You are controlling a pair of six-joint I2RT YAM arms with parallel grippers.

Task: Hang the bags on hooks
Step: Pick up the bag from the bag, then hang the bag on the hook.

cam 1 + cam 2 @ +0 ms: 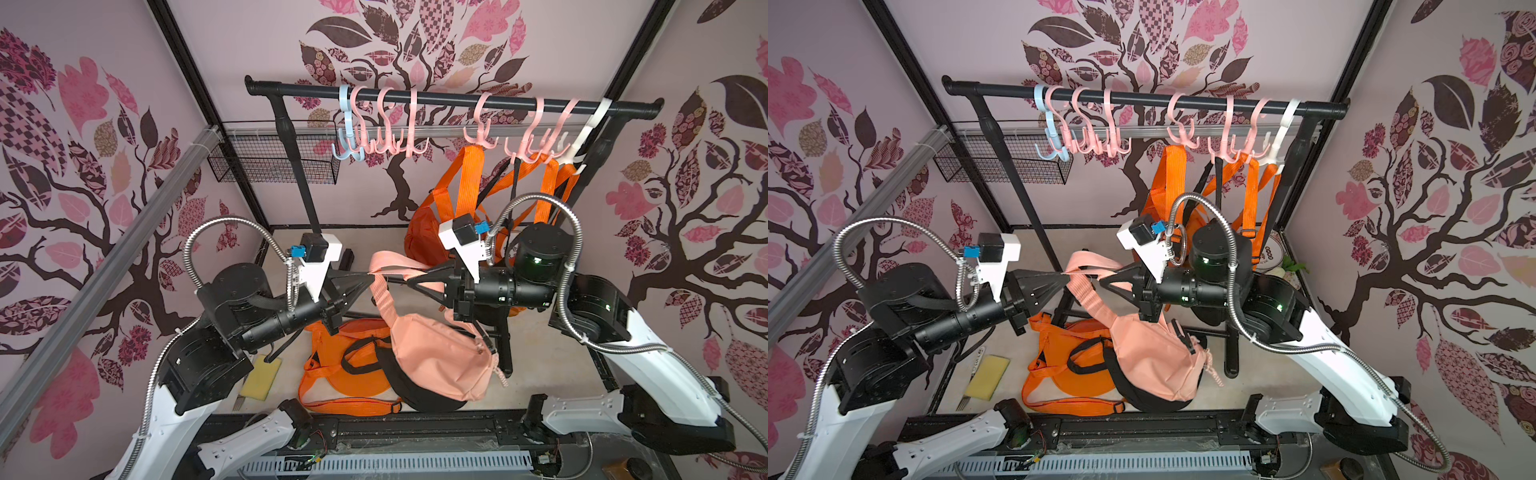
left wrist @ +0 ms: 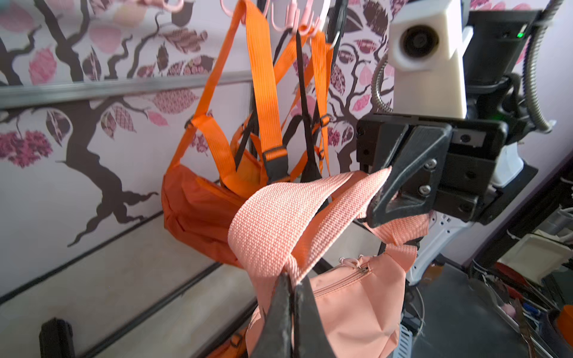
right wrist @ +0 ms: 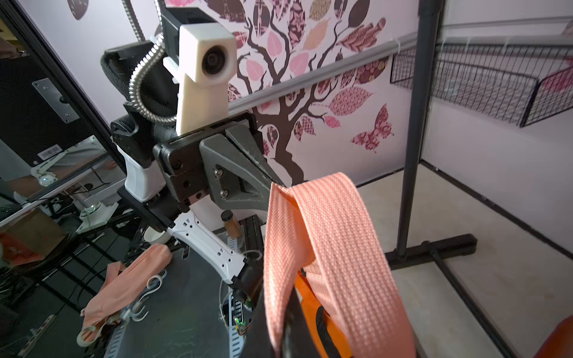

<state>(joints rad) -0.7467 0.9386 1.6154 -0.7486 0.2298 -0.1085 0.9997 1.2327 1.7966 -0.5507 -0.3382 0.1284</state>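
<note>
peach waist bag (image 1: 440,361) hangs by its woven strap (image 1: 380,266) between two robot arms, low in front of the clothes rail (image 1: 436,97). left gripper (image 1: 369,273) and right gripper (image 1: 410,279) each pinch the strap tightly, tips facing and near each other. this holds a loop of strap raised between them, probably to slip over a hook. empty pink hooks (image 1: 386,143) hang on the rail toward the left arm's side. hanging orange bags (image 1: 428,232) fill the hooks opposite. another orange bag (image 1: 345,370) lies underneath.
</note>
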